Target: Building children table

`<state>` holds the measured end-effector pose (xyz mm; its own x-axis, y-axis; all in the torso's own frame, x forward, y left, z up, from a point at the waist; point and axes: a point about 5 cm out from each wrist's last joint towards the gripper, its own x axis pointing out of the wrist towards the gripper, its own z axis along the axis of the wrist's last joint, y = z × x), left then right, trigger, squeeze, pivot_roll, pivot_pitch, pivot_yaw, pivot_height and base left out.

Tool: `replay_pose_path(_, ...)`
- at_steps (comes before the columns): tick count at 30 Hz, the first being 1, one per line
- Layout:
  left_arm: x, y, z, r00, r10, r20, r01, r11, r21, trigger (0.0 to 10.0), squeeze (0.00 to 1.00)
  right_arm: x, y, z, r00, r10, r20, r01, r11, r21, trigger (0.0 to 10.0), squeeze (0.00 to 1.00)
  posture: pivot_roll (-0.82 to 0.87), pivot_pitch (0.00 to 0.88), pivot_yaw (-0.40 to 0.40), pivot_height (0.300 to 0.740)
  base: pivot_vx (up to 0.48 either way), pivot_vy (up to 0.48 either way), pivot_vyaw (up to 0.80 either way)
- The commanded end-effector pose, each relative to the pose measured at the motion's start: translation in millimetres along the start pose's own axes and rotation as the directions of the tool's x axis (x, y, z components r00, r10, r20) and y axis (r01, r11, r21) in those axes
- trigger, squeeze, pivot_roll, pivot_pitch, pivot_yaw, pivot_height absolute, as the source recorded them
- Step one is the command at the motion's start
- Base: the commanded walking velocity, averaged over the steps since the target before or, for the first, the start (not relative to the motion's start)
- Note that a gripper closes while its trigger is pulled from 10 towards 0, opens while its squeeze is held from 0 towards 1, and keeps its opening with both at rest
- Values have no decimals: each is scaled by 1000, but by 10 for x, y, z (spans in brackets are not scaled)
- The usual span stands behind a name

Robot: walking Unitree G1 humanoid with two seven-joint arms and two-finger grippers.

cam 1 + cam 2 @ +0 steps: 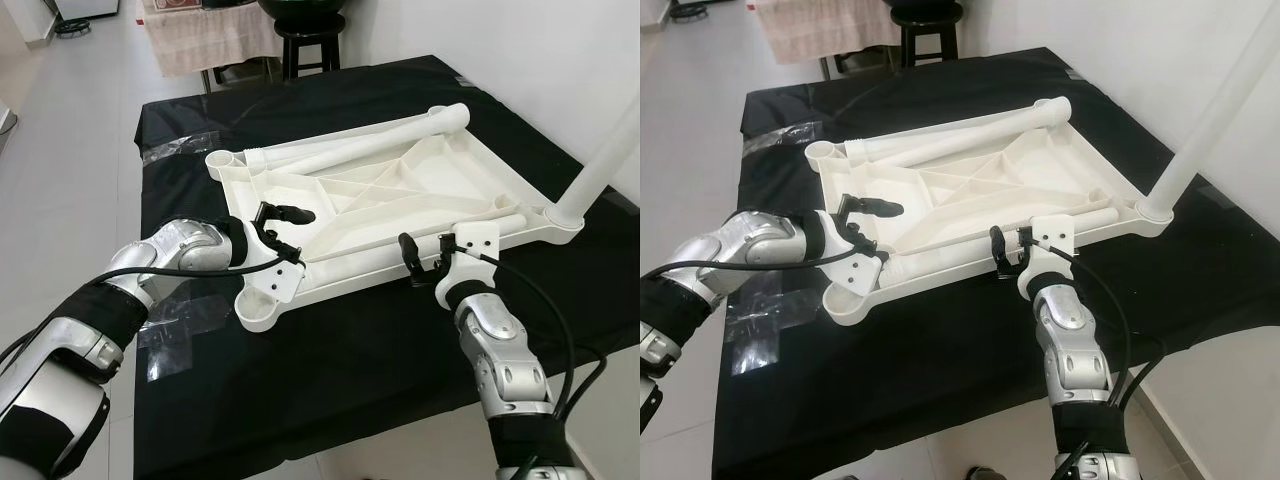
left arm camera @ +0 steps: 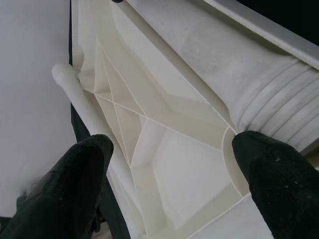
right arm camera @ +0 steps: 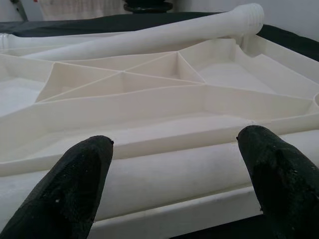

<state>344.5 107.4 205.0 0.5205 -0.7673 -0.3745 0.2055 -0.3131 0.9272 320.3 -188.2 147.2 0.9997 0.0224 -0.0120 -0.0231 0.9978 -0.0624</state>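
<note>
Two end effectors are at the near side of the white tabletop (image 1: 390, 200), which lies upside down on the black-covered table (image 1: 330, 380), ribbed underside up. I see its long axis running from my near left toward the far right, so the piece sits skewed on the table.

Two loose legs lie along the far edge of the tabletop, parallel to that long axis, one with its threaded end toward the far right corner. Another leg (image 1: 600, 165) stands screwed into the right corner socket, rising up and out of frame. A fourth tube (image 1: 430, 232) lies along the near edge.

My left end effector (image 1: 283, 228) is at the near-left corner, just beside the empty round socket (image 1: 262, 300), its fingers (image 2: 79, 184) spread apart with nothing between them, pointing across the ribbed underside.

My right end effector (image 1: 425, 255) is at the middle of the near edge, fingers (image 3: 75, 184) released and wide, facing the rim and the tube behind it; I cannot tell whether it touches the rim.

A dark stool (image 1: 310, 45) stands beyond the table.
</note>
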Motion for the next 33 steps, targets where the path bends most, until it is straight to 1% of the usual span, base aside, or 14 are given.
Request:
replay_pose_path(1, 2, -187, -6, 994, -108, 8, 108, 994, -12, 10000, 0, -20, 7, 1, 1000, 1, -5, -1, 1000, -3, 10000, 0, -9, 141, 18, 740, 0, 0, 0)
replay_pose_path(4, -69, -142, -46, 989, -145, -2, 145, 989, 0, 10000, 0, -22, -13, 2, 1000, -6, -6, 6, 1000, -2, 10000, 0, -10, 141, 21, 740, 0, 0, 0)
replay_pose_path(9, -120, -141, -57, 985, -172, -2, 172, 985, -3, 10000, 0, -21, -22, 1, 1000, -9, -7, 9, 1000, -2, 10000, 0, -6, 140, 20, 740, 0, 0, 0)
replay_pose_path(12, -167, -149, -63, 978, -209, -12, 209, 978, 0, 10000, 0, -21, -21, -1, 1000, -8, -8, 8, 1000, -1, 10000, 0, -5, 138, 18, 740, 0, 0, 0)
replay_pose_path(19, -191, -139, -54, 977, -213, -15, 213, 977, 9, 10000, 0, -16, -7, -9, 1000, -3, -11, 3, 1000, 1, 10000, 0, 4, 136, 14, 740, 0, 0, 0)
replay_pose_path(20, -175, -150, -39, 979, -204, -6, 204, 979, 4, 10000, 0, -15, -2, -11, 1000, -2, -12, 2, 1000, 2, 10000, 0, 3, 134, 16, 740, 0, 0, 0)
replay_pose_path(22, -114, -149, -5, 988, -156, 10, 156, 988, 11, 10000, 0, -14, 4, -12, 1000, -2, -12, 2, 1000, 3, 10000, 0, 2, 131, 16, 740, 0, 0, 0)
replay_pose_path(23, -114, -149, -5, 988, -156, 10, 156, 988, 11, 10000, 0, -14, 4, -12, 1000, -2, -12, 2, 1000, 3, 10000, 0, 2, 131, 16, 740, 0, 0, 0)
replay_pose_path(25, -55, -126, 21, 994, -105, 21, 105, 994, 26, 10000, 0, -14, 6, -12, 1000, -3, -11, 3, 1000, 5, 10000, 0, 1, 131, 16, 740, 0, 0, 0)
replay_pose_path(27, -38, -117, 27, 996, -90, 23, 89, 995, 34, 10000, 0, -14, 6, -12, 1000, -3, -11, 3, 1000, 5, 10000, 0, 1, 131, 16, 740, 0, 0, 0)
replay_pose_path(28, -16, -81, 46, 998, -55, 30, 54, 997, 49, 10000, 0, -15, 5, -13, 1000, -3, -11, 3, 1000, 5, 10000, 0, 0, 129, 17, 740, 0, 0, 0)
replay_pose_path(29, -16, -81, 46, 998, -55, 30, 54, 997, 49, 10000, 0, -15, 5, -13, 1000, -3, -11, 3, 1000, 5, 10000, 0, 0, 129, 17, 740, 0, 0, 0)
replay_pose_path(31, 20, -12, 94, 999, -2, 50, -1, 997, 78, 10000, 0, -16, 5, -17, 1000, -3, -12, 3, 1000, 6, 10000, 0, 2, 129, 17, 740, 0, 0, 0)
replay_pose_path(33, 29, 3, 107, 998, 7, 55, -11, 996, 84, 10000, 0, -17, 6, -20, 1000, -3, -13, 3, 1000, 7, 10000, 0, 2, 128, 18, 740, 0, 0, 0)
